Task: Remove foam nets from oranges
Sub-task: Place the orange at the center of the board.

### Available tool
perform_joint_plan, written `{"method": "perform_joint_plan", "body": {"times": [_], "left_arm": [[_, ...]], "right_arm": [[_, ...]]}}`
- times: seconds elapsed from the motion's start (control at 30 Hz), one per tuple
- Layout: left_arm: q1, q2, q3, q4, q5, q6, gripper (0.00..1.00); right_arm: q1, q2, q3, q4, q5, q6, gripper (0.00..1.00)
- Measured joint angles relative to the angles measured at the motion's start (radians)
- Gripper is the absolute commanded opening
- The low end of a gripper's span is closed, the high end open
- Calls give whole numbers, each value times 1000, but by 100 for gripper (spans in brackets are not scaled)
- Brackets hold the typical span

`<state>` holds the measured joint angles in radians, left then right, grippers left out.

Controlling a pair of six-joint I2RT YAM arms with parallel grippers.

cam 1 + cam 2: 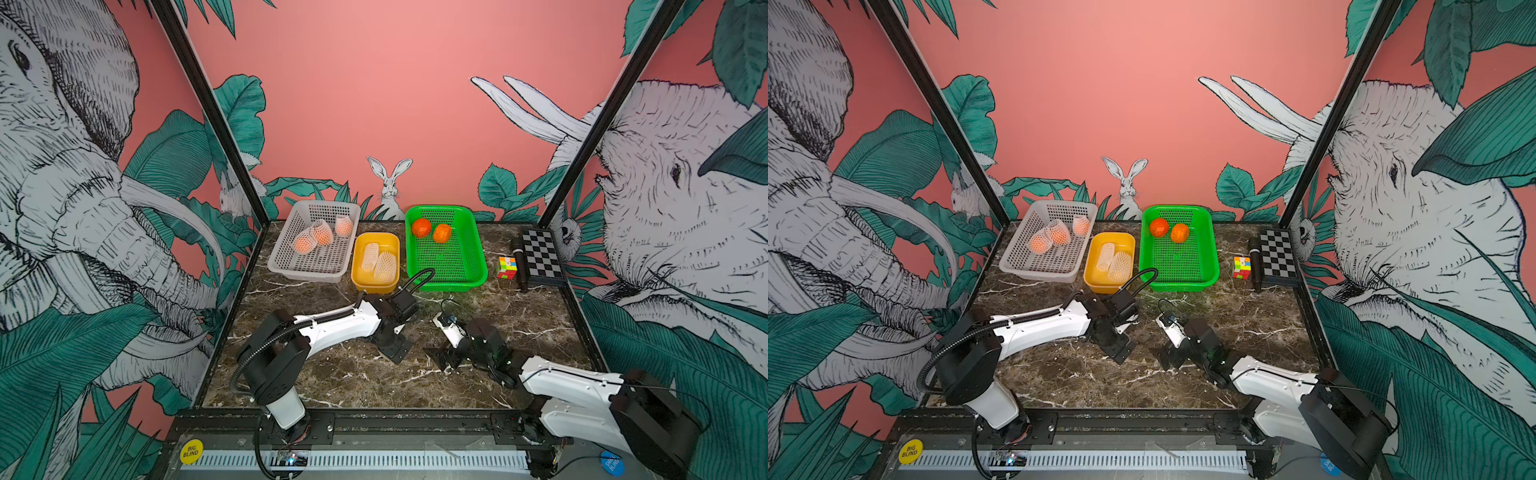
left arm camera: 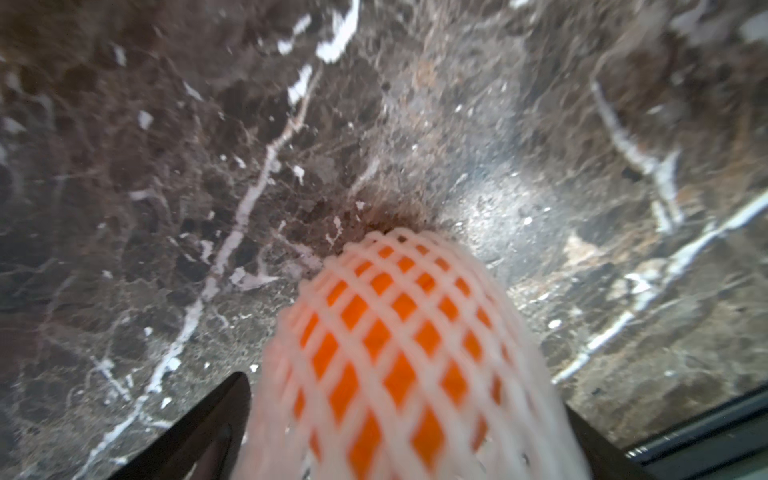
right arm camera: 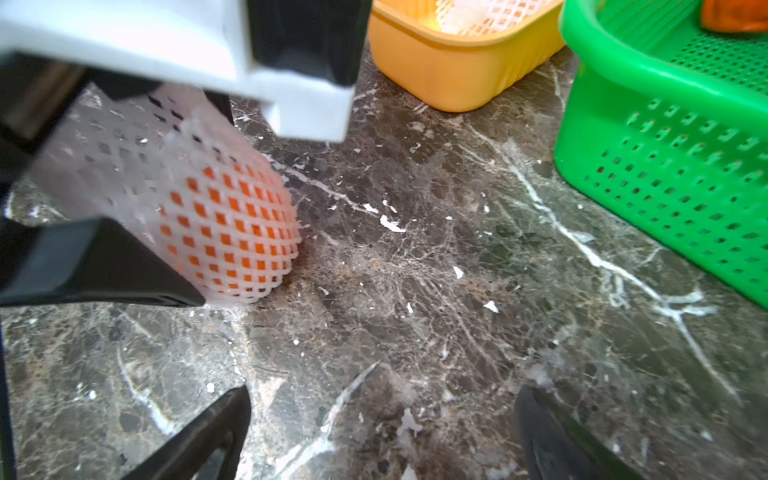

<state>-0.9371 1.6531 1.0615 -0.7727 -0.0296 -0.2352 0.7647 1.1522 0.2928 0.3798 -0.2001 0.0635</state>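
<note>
Left pincer (image 2: 407, 390) tilts down over the middle of the surface (image 3: 457, 249). Its jaws are spread wide either side of a netted orange (image 3: 232, 224), whose end touches the surface. The fingers lie against the net, but I cannot tell whether they press it. Right pincer (image 3: 384, 397) hangs just beside, jaws wide apart, holding nothing. At the back, a white basket (image 1: 307, 266) holds three netted oranges (image 1: 322, 232). A yellow tub (image 1: 361, 282) holds two empty nets (image 1: 384, 266), and a green basket (image 1: 457, 266) two bare oranges (image 1: 421, 227).
</note>
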Motion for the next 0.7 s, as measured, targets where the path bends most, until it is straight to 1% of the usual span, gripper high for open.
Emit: {"method": "perform_joint_plan", "body": {"times": [0.13, 0.3, 0.5, 0.7], "left_arm": [[0, -2, -60, 41, 9, 11, 99], [0, -28, -100, 86, 14, 24, 99], [0, -58, -107, 127, 19, 46, 99], [0, -58, -107, 138, 19, 64, 99]], "right_arm": [[-11, 38, 0, 56, -48, 43, 95], [-35, 126, 0, 137, -127, 121, 88], [-47, 239, 2, 283, -237, 203, 84], [-47, 301, 38, 373, -299, 266, 82]]}}
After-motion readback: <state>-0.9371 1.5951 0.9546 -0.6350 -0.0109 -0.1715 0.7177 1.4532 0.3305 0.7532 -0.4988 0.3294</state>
